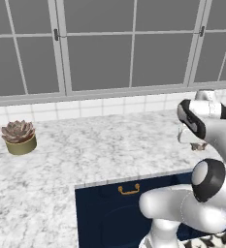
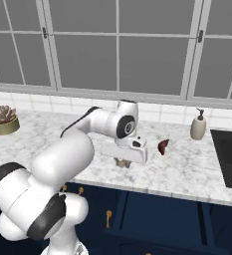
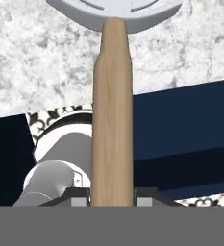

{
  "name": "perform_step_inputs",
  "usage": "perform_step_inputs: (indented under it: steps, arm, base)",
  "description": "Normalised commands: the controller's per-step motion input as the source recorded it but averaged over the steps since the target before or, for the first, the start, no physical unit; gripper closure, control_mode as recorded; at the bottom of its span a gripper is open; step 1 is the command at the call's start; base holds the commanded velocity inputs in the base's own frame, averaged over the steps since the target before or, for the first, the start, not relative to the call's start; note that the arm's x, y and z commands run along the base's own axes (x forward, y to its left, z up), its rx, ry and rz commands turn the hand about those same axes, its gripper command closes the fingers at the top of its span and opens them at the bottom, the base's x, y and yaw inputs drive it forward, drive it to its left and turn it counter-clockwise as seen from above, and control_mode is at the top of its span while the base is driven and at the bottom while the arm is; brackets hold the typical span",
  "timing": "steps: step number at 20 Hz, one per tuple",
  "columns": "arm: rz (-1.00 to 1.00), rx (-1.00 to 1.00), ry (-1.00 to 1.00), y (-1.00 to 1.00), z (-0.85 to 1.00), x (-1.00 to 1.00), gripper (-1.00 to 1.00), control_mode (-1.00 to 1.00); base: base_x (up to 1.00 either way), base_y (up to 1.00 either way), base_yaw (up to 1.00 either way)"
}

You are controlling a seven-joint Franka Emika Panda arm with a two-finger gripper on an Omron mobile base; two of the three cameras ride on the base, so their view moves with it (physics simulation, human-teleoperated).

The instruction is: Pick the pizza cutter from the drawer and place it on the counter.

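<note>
My gripper (image 3: pixel 112 197) is shut on the tan wooden handle of the pizza cutter (image 3: pixel 112 120). Its pale round blade (image 3: pixel 114 9) points away from the hand, over the marbled counter (image 3: pixel 36 62). In the right base view the gripper (image 2: pixel 121 162) hangs just above the counter (image 2: pixel 187 172) near its front edge, with the cutter (image 2: pixel 121 163) a small tan shape under the hand. The left base view has the gripper (image 1: pixel 197 145) at the far right. The navy drawer (image 2: pixel 162 214) stands pulled out below the counter edge, and its dark front (image 3: pixel 180 129) lies beneath the handle.
A succulent in a yellow pot (image 1: pixel 19 137) sits at the counter's left. A beige soap dispenser (image 2: pixel 198 125) and a small dark red object (image 2: pixel 163 146) stand right of the hand, with a dark sink (image 2: pixel 229 154) beyond. Windows line the back wall.
</note>
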Motion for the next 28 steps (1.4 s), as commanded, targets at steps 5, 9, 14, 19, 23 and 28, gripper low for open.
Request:
perform_step_inputs:
  steps: [5, 9, 14, 19, 23, 28]
  arm:
    - [0.15, -0.02, 0.08, 0.94, -0.44, 0.96, 1.00, -1.00]
    - [0.30, -0.01, 0.01, 0.23, -0.73, 0.74, 1.00, -1.00]
    - [0.30, 0.03, -0.08, 0.01, -0.63, 0.75, 1.00, -1.00]
    - [0.23, 0.10, -0.25, 0.00, -0.44, 0.52, 1.00, -1.00]
    - [0.14, 0.04, -0.07, 0.01, -0.23, 0.12, 1.00, -1.00]
    - [0.09, 0.00, 0.00, 0.01, -0.04, 0.00, 1.00, -1.00]
  base:
    - [0.00, 0.00, 0.00]
    - [0.00, 0.00, 0.00]
    - [0.00, 0.00, 0.00]
    - [0.00, 0.00, 0.00]
    - [0.00, 0.00, 0.00]
    - [0.00, 0.00, 0.00]
